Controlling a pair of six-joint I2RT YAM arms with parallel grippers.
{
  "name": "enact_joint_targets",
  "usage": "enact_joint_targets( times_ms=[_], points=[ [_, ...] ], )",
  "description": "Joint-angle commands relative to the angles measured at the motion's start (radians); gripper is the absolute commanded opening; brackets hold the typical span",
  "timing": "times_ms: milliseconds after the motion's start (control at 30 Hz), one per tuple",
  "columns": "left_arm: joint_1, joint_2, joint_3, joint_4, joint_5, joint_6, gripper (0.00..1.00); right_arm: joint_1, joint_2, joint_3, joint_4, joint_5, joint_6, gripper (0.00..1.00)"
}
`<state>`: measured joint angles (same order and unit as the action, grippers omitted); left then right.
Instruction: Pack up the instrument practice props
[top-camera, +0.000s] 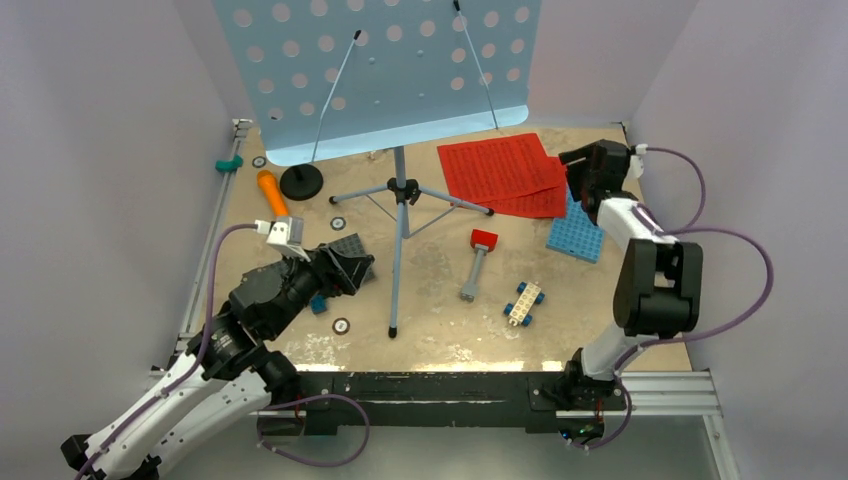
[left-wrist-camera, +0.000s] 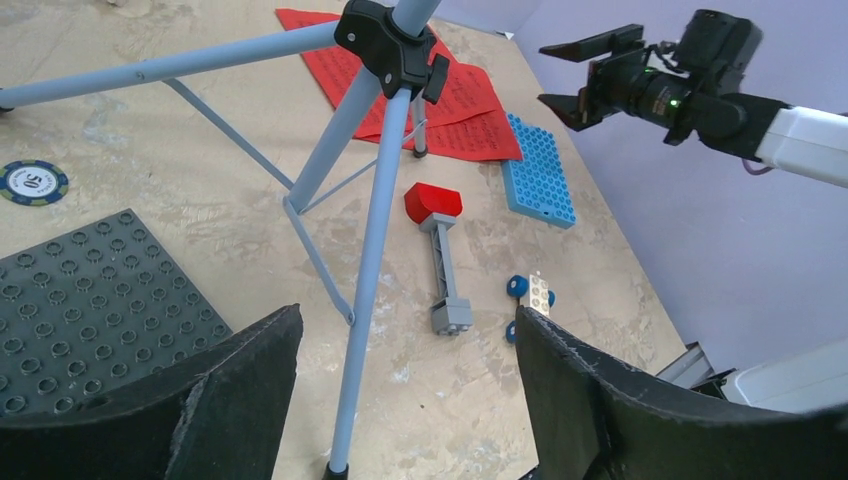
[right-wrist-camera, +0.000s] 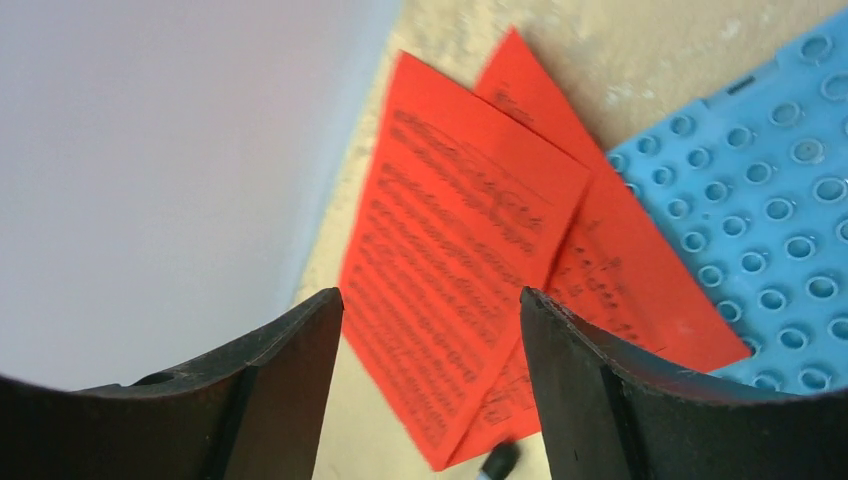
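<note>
The left gripper (left-wrist-camera: 407, 335), jaws parted and empty, hovers beside the music stand tripod (left-wrist-camera: 370, 230). The right gripper (right-wrist-camera: 430, 300), jaws parted, hangs above the red sheet-music pages (right-wrist-camera: 450, 215).

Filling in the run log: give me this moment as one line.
left gripper: open, empty, facing tripod leg | right gripper: open, empty, over red pages | music stand: upright | microphone: lying flat, untouched

Pale lavender walls close in on three sides: left wall (top-camera: 100, 150), back wall (top-camera: 585, 50) at the top of the frame, right wall (top-camera: 745, 90). Down the middle, a beige tabletop (top-camera: 440, 290), mottled and scuffed white in patches. An aluminium rail (top-camera: 203, 265) runs up the left edge, and a dark crossbar (top-camera: 440, 385) spans the bottom. Light is soft and even, shadows faint
</note>
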<state>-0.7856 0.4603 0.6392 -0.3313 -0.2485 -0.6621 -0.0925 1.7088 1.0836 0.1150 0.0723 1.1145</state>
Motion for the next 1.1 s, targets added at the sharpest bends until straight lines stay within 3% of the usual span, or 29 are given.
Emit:
enact_joint_targets(
  times_ms=[0, 133, 267, 333, 433, 567, 633, 800, 1067],
  points=[
    [-0.002, -0.016, -0.023, 0.047, -0.014, 0.015, 0.82, 0.004, -0.196, 0.002, -0.035, 0.031, -0.057, 0.7],
    [-0.001, 0.006, -0.029, 0.147, -0.008, 0.062, 0.84, 0.052, -0.374, -0.112, -0.007, -0.037, -0.155, 0.68],
    [-0.001, 0.048, -0.048, 0.303, -0.011, 0.135, 0.86, 0.162, -0.578, -0.37, 0.142, -0.068, -0.212, 0.66],
    [-0.001, 0.062, -0.081, 0.452, -0.008, 0.193, 0.86, 0.228, -0.675, -0.48, 0.198, -0.093, -0.265, 0.66],
    [-0.002, 0.107, -0.177, 0.798, 0.002, 0.311, 0.86, 0.362, -0.788, -0.546, 0.138, -0.076, -0.354, 0.65],
    [-0.007, 0.279, -0.243, 1.217, 0.054, 0.531, 0.86, 0.501, -0.92, -0.617, 0.077, -0.095, -0.388, 0.62],
    [-0.009, 0.381, -0.222, 1.346, 0.065, 0.623, 0.85, 0.558, -0.961, -0.632, 0.043, -0.106, -0.404, 0.61],
    [-0.006, 0.603, -0.097, 1.511, -0.001, 0.817, 0.83, 0.658, -1.033, -0.626, -0.054, -0.113, -0.467, 0.6],
    [0.01, 0.826, 0.116, 1.537, -0.016, 0.935, 0.77, 0.665, -1.186, -0.649, -0.179, -0.136, -0.499, 0.61]
  ],
)
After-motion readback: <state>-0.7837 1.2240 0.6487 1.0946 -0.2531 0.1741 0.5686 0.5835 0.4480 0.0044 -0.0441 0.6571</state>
